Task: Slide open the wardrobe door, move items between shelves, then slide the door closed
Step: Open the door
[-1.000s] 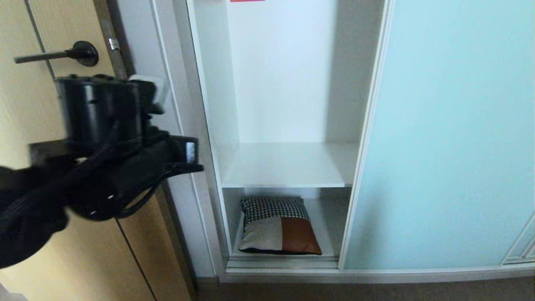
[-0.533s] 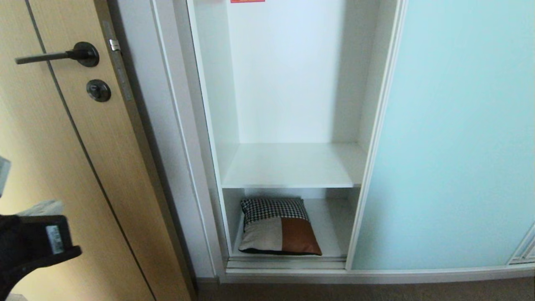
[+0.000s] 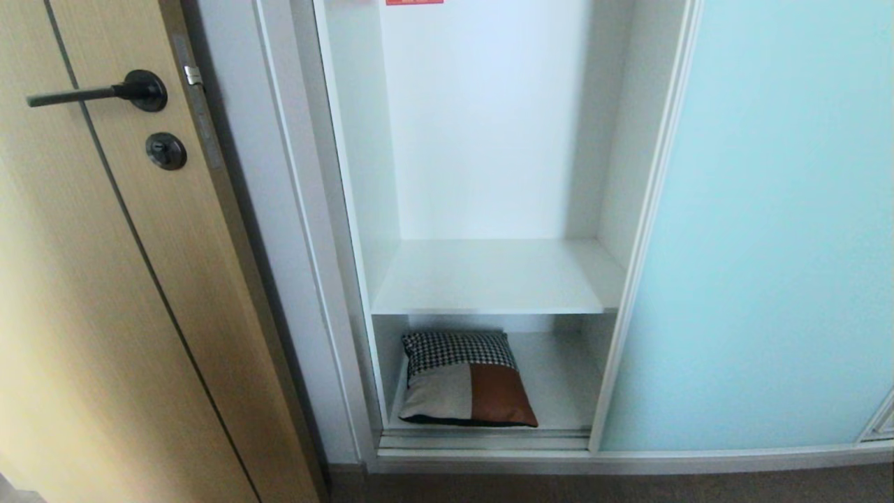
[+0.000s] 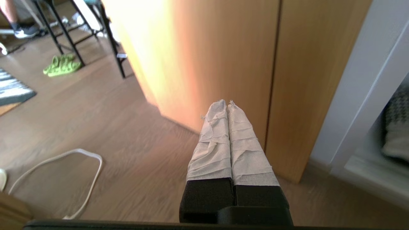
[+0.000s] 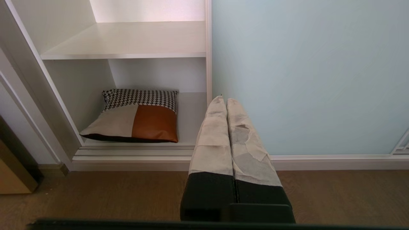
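Wardrobe interior (image 3: 482,140) showing w/ sliding door (image 3: 768,244) pushed right, cushion (image 3: 466,379) lying on bottom shelf (image 3: 559,391), both pincers, left (image 4: 227,103) & right (image 5: 222,99), staying pinched closed, gripping nothing.

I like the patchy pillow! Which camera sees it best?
The right wrist view: the whole cushion lies flat on the bottom shelf, close and unblocked. The head view shows it whole too, but farther away. The left wrist view catches only its edge.

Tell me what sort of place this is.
Most likely a room in a home: a built-in white wardrobe with a frosted sliding door, a patchwork cushion on its bottom shelf, a wood door with lever handle, and green slippers on the floor.
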Tool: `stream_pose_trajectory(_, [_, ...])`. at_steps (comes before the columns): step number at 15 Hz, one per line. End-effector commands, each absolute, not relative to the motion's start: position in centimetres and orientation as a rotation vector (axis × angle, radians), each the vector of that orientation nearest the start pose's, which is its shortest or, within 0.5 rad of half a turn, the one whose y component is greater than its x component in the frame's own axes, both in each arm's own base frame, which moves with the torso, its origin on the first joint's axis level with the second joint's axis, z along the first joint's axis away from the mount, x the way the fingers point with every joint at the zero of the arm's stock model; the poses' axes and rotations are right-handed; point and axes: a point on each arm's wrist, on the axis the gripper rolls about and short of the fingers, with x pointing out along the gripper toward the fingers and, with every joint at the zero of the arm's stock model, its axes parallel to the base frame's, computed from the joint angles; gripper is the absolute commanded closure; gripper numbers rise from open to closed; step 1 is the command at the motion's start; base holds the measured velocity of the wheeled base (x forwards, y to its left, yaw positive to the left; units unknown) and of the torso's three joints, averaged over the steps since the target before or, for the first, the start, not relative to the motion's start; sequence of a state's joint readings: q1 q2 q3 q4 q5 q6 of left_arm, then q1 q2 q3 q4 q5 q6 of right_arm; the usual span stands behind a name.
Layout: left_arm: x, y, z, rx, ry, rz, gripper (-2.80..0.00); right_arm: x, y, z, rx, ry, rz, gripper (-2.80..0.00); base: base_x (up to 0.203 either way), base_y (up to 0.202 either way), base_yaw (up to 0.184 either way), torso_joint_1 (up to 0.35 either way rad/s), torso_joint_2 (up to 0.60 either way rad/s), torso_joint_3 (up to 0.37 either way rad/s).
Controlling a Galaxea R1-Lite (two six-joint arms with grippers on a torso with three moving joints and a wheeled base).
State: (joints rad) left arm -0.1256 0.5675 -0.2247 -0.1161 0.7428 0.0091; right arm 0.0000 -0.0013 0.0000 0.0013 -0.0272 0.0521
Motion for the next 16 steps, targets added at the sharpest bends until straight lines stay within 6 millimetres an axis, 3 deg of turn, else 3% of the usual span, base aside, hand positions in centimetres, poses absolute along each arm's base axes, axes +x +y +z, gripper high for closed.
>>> stream_pose_trajectory(1, [0.9, 1.4, 12.9, 0.086, 0.169, 0.634, 0.00, -2.3, -0.1, 7.5, 0.052, -0.001, -0.028, 0.00, 0.000, 0.000, 0.000, 0.000, 0.00, 0.000])
stream_pose_trajectory(5, [-0.6, 1.6, 9.9, 0.098, 0.209, 0.646, 0.00, -2.3, -0.1, 7.5, 0.052, 0.000, -0.028, 0.00, 0.000, 0.000, 0.000, 0.000, 0.00, 0.000])
stream_pose_trajectory(10, [-1.1, 1.6, 9.5, 0.042, 0.175, 0.759, 0.00, -2.3, -0.1, 7.5, 0.052, -0.001, -0.028, 0.00, 0.000, 0.000, 0.000, 0.000, 0.00, 0.000])
stream_pose_trajectory(13, [-1.6, 1.4, 9.8, 0.042, 0.128, 0.669, 0.00, -2.3, -0.1, 7.5, 0.052, -0.001, -0.028, 0.00, 0.000, 0.000, 0.000, 0.000, 0.00, 0.000])
stream_pose_trajectory(16, [-2.4, 0.9, 9.5, 0.076, 0.045, 0.405, 0.00, -2.3, -0.1, 7.5, 0.052, 0.000, -0.028, 0.00, 0.000, 0.000, 0.000, 0.000, 0.00, 0.000])
